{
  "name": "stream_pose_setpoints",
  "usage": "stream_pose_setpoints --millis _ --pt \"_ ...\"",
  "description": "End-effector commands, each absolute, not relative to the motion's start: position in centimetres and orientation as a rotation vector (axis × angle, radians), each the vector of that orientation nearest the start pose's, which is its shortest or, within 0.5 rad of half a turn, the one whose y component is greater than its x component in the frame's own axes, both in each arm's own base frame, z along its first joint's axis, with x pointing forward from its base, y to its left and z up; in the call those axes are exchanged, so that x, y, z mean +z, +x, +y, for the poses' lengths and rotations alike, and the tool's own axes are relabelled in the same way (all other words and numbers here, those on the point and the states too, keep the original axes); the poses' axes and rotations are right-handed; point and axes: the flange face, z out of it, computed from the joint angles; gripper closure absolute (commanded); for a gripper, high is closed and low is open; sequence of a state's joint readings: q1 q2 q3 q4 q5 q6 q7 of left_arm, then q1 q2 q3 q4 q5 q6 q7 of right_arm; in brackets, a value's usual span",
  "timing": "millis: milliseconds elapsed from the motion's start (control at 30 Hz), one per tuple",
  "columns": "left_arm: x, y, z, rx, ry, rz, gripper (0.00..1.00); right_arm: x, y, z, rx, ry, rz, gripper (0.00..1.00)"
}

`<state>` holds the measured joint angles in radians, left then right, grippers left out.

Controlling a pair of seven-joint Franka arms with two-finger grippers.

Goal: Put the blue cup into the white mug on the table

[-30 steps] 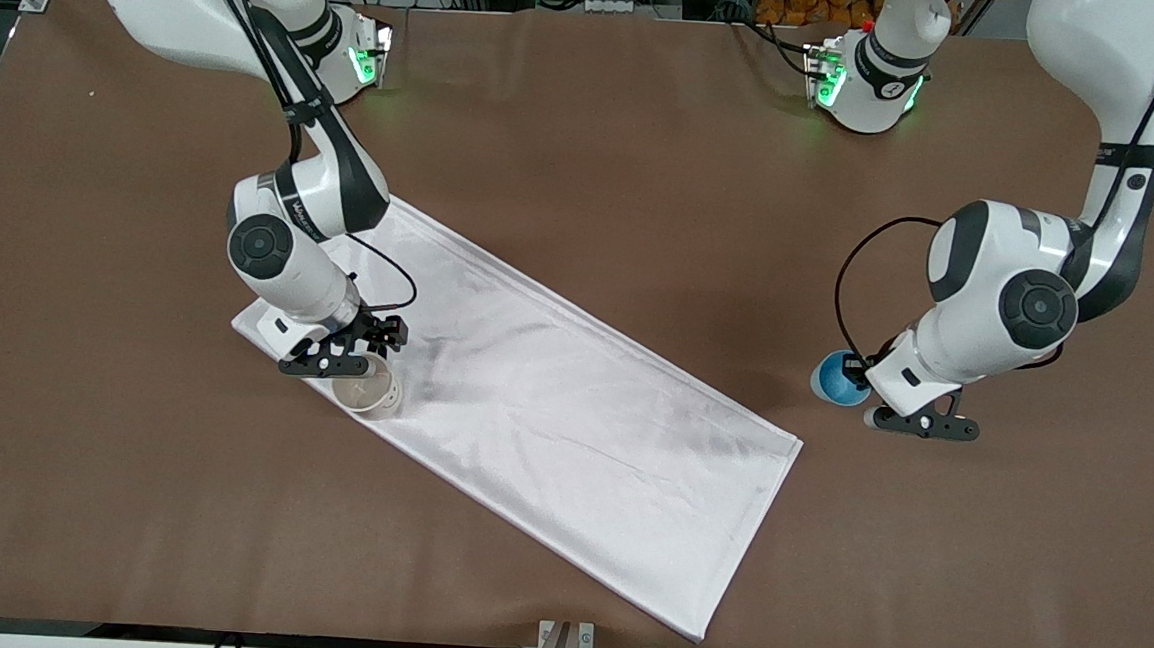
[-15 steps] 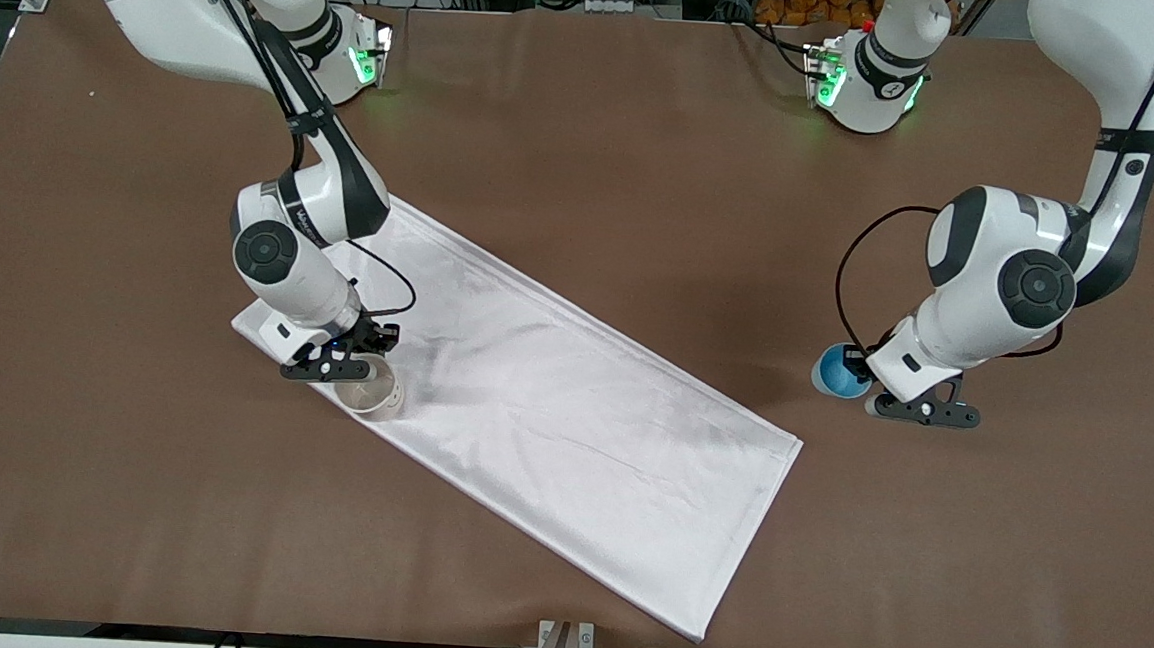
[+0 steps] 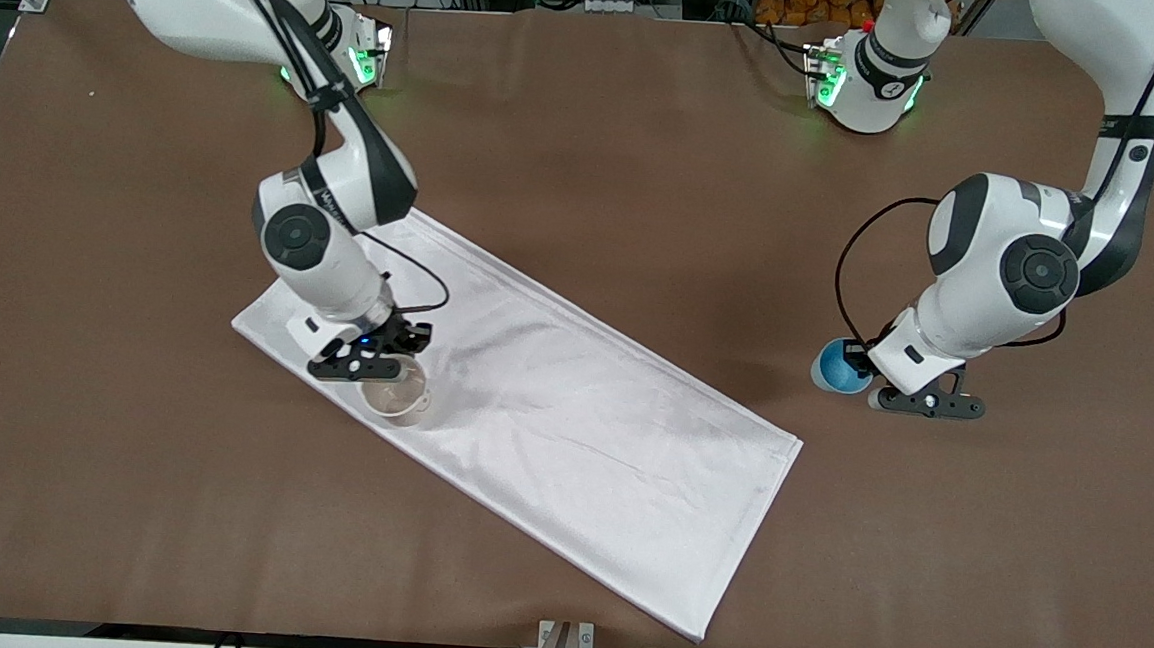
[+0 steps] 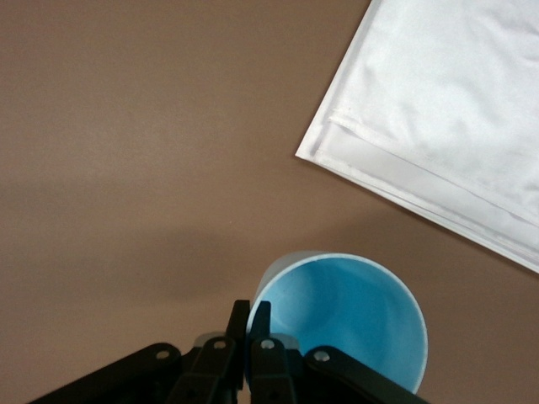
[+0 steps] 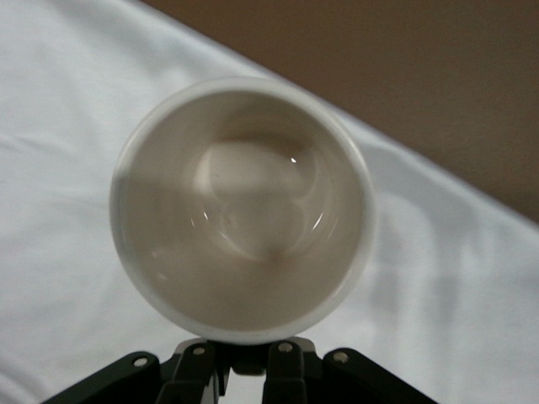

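left gripper (image 3: 918, 402) — low, fingers pinched together | right gripper (image 3: 371, 360) — low, fingers clamped, pointing down

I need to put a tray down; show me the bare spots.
Bare table lies between the cloth and the arms' bases, and between the cloth and the front edge. It is crowded at the white mug under the right gripper and the blue cup by the left gripper.
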<state>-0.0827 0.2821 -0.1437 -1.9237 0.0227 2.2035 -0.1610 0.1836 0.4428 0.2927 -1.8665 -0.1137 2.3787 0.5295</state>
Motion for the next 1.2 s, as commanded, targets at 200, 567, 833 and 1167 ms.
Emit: stream_pose_setpoints --millis 200,567,833,1167 --pt "35.5 58.9 -13.3 -0.016 -3.143 0.094 1.0 33.8 51.6 44.3 -0.068 -2.967 0.106 1.0" --pt "35.6 58.7 -13.1 -0.012 -3.141 0.088 1.0 32.1 44.0 56.3 -0.067 -2.948 -0.011 1.0" --pt "35.6 58.6 -13.1 -0.01 -3.14 0.09 1.0 29.0 40.4 61.6 -0.107 -2.959 -0.095 1.0" --pt "35.5 58.6 -13.1 -0.01 -3.14 0.09 1.0 23.9 35.9 65.8 -0.121 -2.986 -0.251 1.0"
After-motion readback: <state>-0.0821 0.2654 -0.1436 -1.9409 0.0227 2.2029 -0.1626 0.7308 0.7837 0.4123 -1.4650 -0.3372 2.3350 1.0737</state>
